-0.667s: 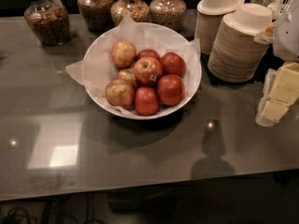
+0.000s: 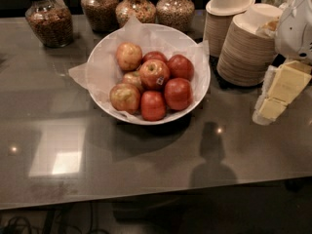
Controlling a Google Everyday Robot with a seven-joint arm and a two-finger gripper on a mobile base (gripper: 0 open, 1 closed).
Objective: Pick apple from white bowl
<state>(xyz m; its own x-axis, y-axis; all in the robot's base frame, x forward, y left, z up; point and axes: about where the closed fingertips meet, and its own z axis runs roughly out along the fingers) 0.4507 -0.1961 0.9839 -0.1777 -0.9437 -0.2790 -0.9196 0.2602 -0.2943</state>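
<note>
The white bowl (image 2: pixel 205 80), wide and lined with crumpled white paper, stands at the table's middle back and holds several apples. The apple (image 2: pixel 154 73), red with yellowish streaks and a small dark-and-white sticker on its side, lies on top in the middle of the pile. A paler yellow-tan apple (image 2: pixel 128 56) sits behind it to the left, and plain red apples (image 2: pixel 177 93) lie to the right and front. My gripper (image 2: pixel 282 92), pale yellow under a white arm housing (image 2: pixel 295 27), hangs at the right edge, well to the right of the bowl and apart from it.
Several glass jars of cereal and nuts (image 2: pixel 48 21) line the back edge. Two stacks of tan disposable bowls (image 2: pixel 246 48) stand between the white bowl and my gripper. The glossy grey table (image 2: pixel 146 160) reaches to the front edge, with cables on the floor below.
My gripper has shifted slightly to the left, toward the bowl. The bowl and the apples have not moved.
</note>
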